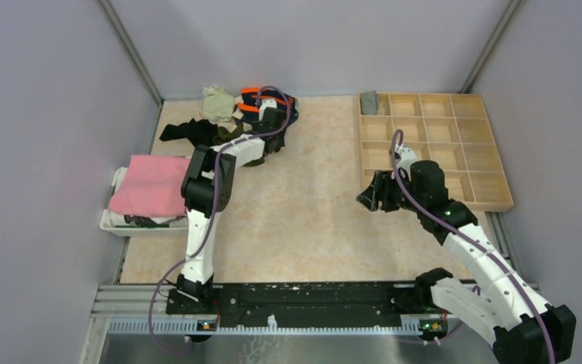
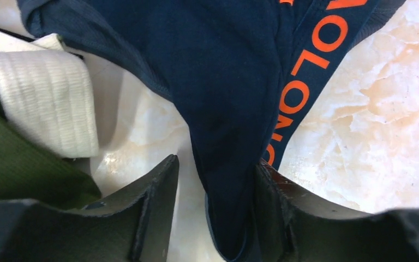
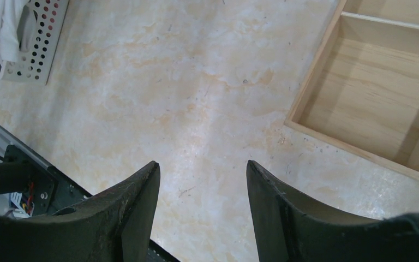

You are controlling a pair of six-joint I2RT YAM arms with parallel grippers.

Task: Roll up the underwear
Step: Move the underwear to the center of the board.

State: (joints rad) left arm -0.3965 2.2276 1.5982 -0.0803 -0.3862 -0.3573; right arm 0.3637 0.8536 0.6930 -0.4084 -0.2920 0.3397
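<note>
A pile of underwear lies at the back left of the table. In it are a navy pair with orange lettering [image 1: 254, 97], an olive pair [image 1: 215, 103] and a dark pair [image 1: 186, 130]. My left gripper [image 1: 278, 102] reaches into the pile. In the left wrist view the left gripper [image 2: 215, 162] is open, with a fold of the navy pair [image 2: 223, 71] between the jaws, lying against the right finger [image 2: 283, 202]. The olive pair [image 2: 11, 158] with a white waistband [image 2: 43, 103] lies to its left. My right gripper [image 1: 365, 197] [image 3: 202, 164] is open and empty above bare table.
A wooden divided organizer [image 1: 492, 206] stands at the back right, with a grey roll [image 1: 369, 101] in its far left corner cell; its edge shows in the right wrist view [image 3: 311, 93]. A folded pink cloth [image 1: 151, 182] lies on a white basket [image 1: 115, 221] at the left.
</note>
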